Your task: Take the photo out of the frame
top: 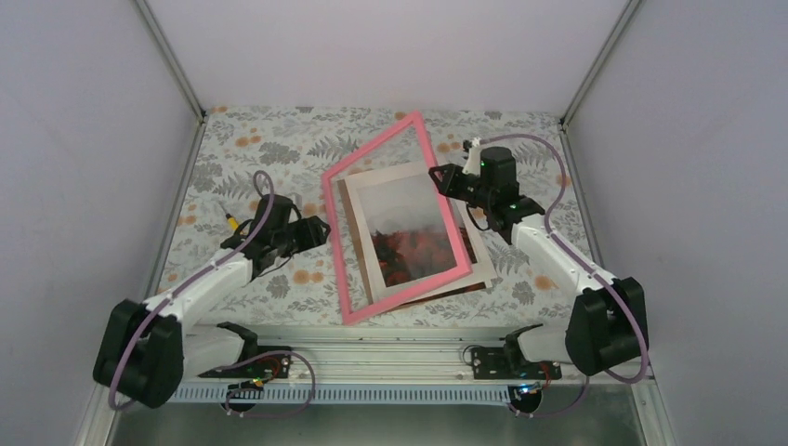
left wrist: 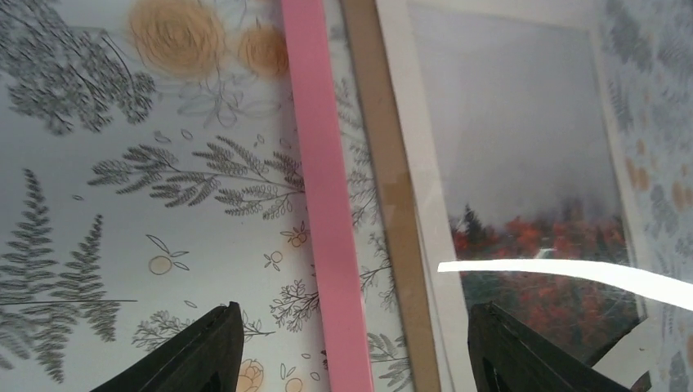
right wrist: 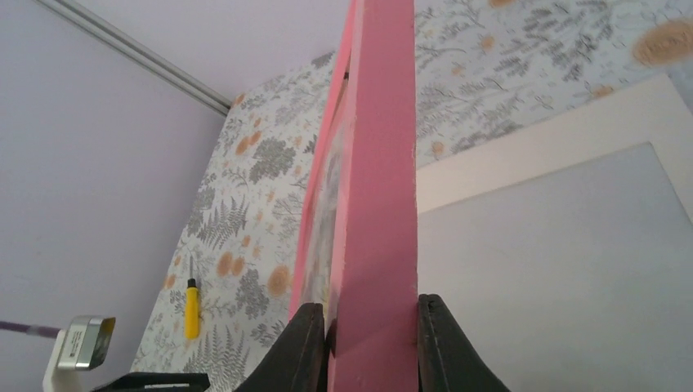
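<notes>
Right hand (right wrist: 372,325) pinches frame (right wrist: 380,163), photo (right wrist: 572,278) lying below.

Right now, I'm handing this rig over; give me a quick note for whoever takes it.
Right tool: shut on the pink rectangular picture frame, holding it tilted up.
Left tool: open, empty, by the frame's left rail.
Red-orange autumn photo print: flat on the table, in the window of the cream mat board.
Done: frame lifted off. Left: separate photo from mat.

Glossy glazing (left wrist: 572,271) fills the pink frame (left wrist: 320,204); backing board (left wrist: 392,188) looks matt.
</notes>
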Robot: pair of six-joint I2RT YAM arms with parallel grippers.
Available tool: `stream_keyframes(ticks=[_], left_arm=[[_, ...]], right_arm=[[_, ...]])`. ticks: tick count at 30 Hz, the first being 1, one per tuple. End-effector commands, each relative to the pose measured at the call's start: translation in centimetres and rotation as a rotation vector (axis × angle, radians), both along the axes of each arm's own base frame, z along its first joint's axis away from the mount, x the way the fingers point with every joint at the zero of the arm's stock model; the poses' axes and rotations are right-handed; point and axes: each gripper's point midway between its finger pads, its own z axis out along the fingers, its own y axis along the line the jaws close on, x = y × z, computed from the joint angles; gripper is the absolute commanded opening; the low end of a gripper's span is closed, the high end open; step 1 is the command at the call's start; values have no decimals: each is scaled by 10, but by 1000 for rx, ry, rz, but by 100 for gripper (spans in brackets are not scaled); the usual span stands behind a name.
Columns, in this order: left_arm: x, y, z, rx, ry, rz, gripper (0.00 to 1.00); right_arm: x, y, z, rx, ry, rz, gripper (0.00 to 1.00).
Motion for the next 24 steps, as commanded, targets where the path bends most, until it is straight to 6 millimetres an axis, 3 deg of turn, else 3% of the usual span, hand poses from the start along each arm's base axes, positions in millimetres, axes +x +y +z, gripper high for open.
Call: stream_keyframes(ticks=[1,9,16,24], left_arm=[[7,-17,-12,-56,11,-55,69],[6,-21,-49,-18,93,-77,69],[-1,-27,-75,-1,155,-102,66],[-7,-36,-85,5,182,-133,54]], right_arm=[[-7,-27,-64,-66,95,29,4],[-2,-68,-126,-73,190,18,4],[4,-82,-165,-85,265,27,4],[4,-96,-202,-138,334,12,4]])
